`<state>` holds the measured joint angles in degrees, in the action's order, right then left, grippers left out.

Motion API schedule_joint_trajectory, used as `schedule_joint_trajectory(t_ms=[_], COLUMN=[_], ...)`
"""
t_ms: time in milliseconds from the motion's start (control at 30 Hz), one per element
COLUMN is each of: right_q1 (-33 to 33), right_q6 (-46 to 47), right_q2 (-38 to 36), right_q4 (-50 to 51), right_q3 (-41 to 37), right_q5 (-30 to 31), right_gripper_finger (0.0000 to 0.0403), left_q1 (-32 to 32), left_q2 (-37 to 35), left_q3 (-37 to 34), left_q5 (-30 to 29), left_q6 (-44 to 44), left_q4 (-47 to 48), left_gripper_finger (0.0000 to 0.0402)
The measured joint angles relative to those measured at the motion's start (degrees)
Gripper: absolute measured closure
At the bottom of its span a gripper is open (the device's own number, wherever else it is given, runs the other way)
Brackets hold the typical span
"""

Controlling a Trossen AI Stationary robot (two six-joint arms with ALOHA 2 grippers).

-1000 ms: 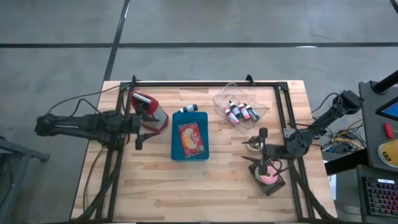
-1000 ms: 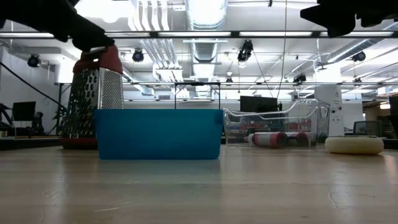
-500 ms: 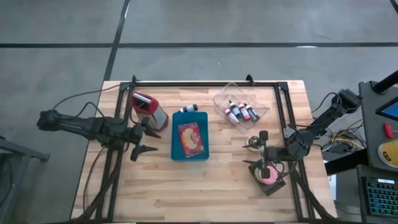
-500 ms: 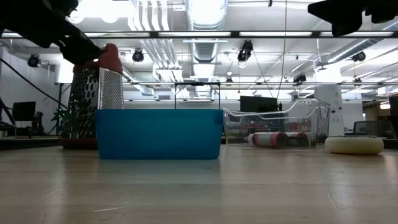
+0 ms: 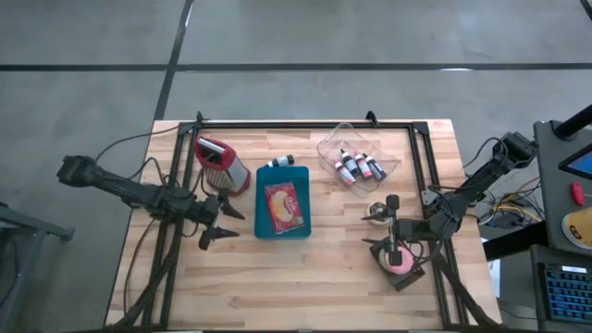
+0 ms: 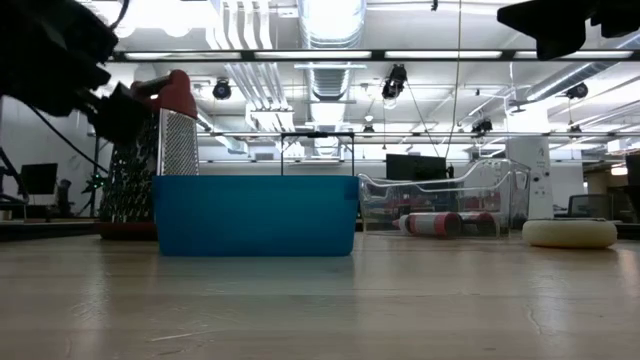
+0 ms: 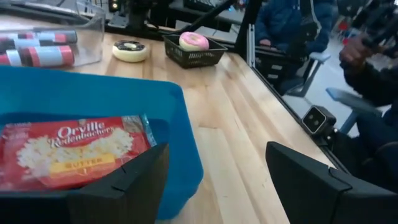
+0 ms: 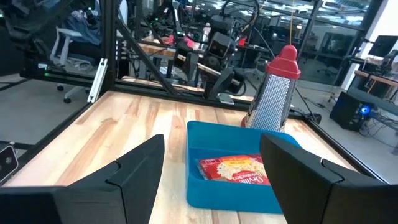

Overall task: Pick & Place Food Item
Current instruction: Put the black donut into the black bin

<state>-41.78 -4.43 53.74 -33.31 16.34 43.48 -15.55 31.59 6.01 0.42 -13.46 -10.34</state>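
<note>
Looking straight down in the high view, one light wooden desk [image 5: 305, 277] carries one blue rectangular plastic bin [image 5: 283, 211] at its middle, and inside it lies one red-and-yellow bag of microwave popcorn [image 5: 284, 206], the likeliest food item for this task. The left end effector [image 5: 220, 224] sits just beside the bin's left wall with its fingers spread and nothing held; the right end effector [image 5: 390, 237] hovers over one small black basket holding a pink frosted doughnut [image 5: 399, 263], fingers also apart and empty. Also counted here: one metal box grater with a red handle [image 5: 220, 164], one small dark bottle [image 5: 281, 162], one clear plastic tub [image 5: 357, 157] with about four little bottles inside, and one pale round item [image 5: 376, 215]. In the low view, the bin's blue wall hides the popcorn, the grater stands behind its left end, and the clear tub and pale round item sit off to the right. In the left wrist view, the popcorn bag lies flat on the bin floor just ahead of the parted dark fingers [image 7: 124, 186], and seated people show beyond the desk edge. In the right wrist view, the bin and bag lie well ahead, with the grater upright behind them. Judging from this, the step in hand is the approach before any grasp; the next move would call for reaching over the bin wall and down onto the flat bag.
</note>
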Motion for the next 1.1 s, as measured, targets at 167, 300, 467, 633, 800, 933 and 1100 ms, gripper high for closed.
schedule_joint_trajectory(t_ms=[167, 300, 467, 633, 800, 933, 1100], right_q1=[0.0, 0.0, 0.0, 0.0, -0.36, -1.36, -3.1], right_q6=[0.13, 0.39, 1.07, 1.08, 1.09, 1.31, 1.78], right_q2=[0.0, 0.01, 0.02, 0.02, 0.02, 0.02, 0.04], right_q4=[-0.03, -0.03, -0.01, -0.02, -0.03, -0.01, -0.06], right_q3=[0.0, 0.0, 0.0, 0.0, 0.0, 0.0, 0.0], right_q5=[0.12, 0.14, 0.14, 0.14, 0.23, 1.62, 4.1], right_gripper_finger=[0.0143, 0.0143, 0.0143, 0.0143, 0.0143, 0.0143, 0.0143], left_q1=[0.0, 0.0, 0.0, -0.07, -0.37, -0.37, -0.37], left_q2=[1.63, 2.39, 2.61, 2.59, 1.98, 0.29, -5.26], left_q3=[-4.04, -4.54, -4.52, -4.43, -4.38, -4.36, -3.64], left_q5=[0.03, 3.02, 2.0, -1.73, -2.32, -4.21, -6.41], left_q6=[-3.5, -4.41, -3.21, 1.71, 7.25, 9.68, 9.4], left_q4=[-7.85, -9.34, -10.1, -14.14, -14.65, -10.91, -0.77], left_gripper_finger=[0.0126, 0.0126, 0.0126, 0.0126, 0.0126, 0.0126, 0.0126])
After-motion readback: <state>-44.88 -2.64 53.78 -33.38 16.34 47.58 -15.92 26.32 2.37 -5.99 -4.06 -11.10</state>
